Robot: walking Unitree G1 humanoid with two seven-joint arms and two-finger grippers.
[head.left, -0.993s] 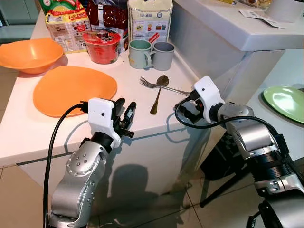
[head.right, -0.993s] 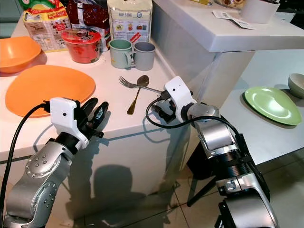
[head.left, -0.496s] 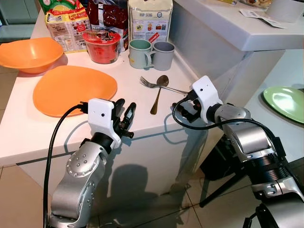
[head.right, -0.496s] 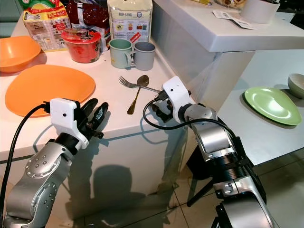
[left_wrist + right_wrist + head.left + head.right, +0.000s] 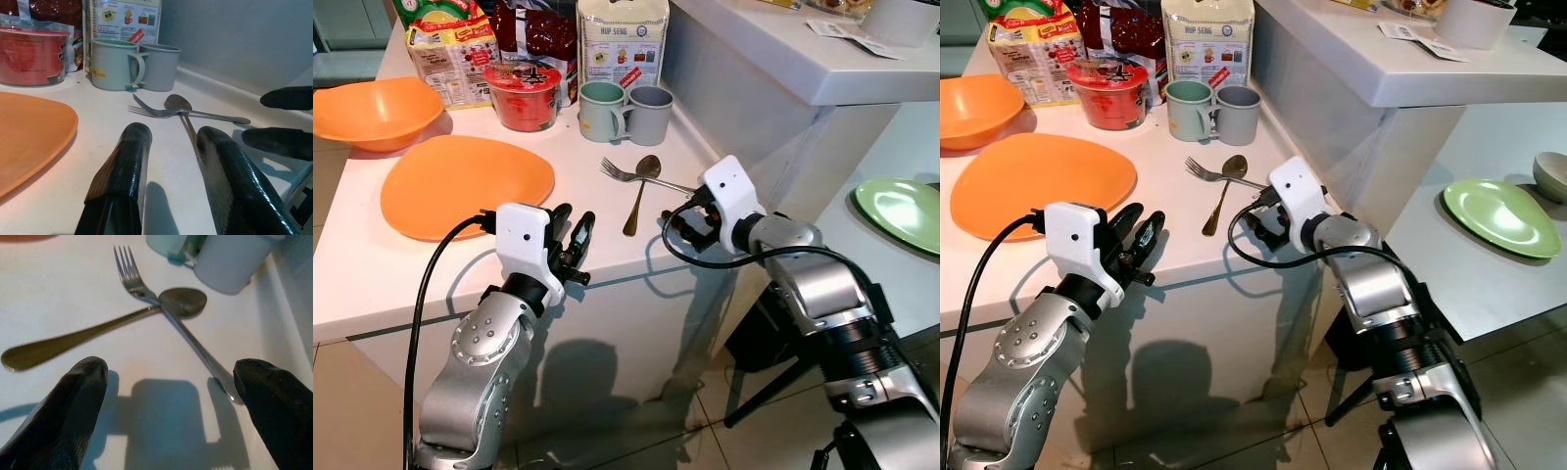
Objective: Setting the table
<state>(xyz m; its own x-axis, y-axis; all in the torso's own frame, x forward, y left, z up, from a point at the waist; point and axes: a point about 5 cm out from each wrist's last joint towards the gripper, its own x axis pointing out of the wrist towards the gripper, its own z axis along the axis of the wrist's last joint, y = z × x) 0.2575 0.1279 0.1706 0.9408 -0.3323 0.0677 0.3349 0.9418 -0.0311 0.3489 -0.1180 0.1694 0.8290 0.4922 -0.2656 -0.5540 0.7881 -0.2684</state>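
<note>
My right gripper (image 5: 686,221) has crept in along the white bench (image 5: 607,230) over the last second, fingers (image 5: 73,396) spread wide and empty, now straddling the handle end of the silver fork (image 5: 161,308). It lies crossed over the bronze spoon (image 5: 88,335), near the two mugs (image 5: 626,110). Looks lined up for a grab. Left gripper (image 5: 570,247) hasn't moved, fingers parted by the flat orange plate (image 5: 460,181).

The right tool's (image 5: 166,406) two black fingers (image 5: 73,401) are spread wide over the white worktop (image 5: 58,298). Between them lie a fork (image 5: 171,318) and a spoon (image 5: 98,330), crossed over each other. Two cups, a grey cup (image 5: 230,259) and a green cup (image 5: 171,245), stand close behind.
</note>
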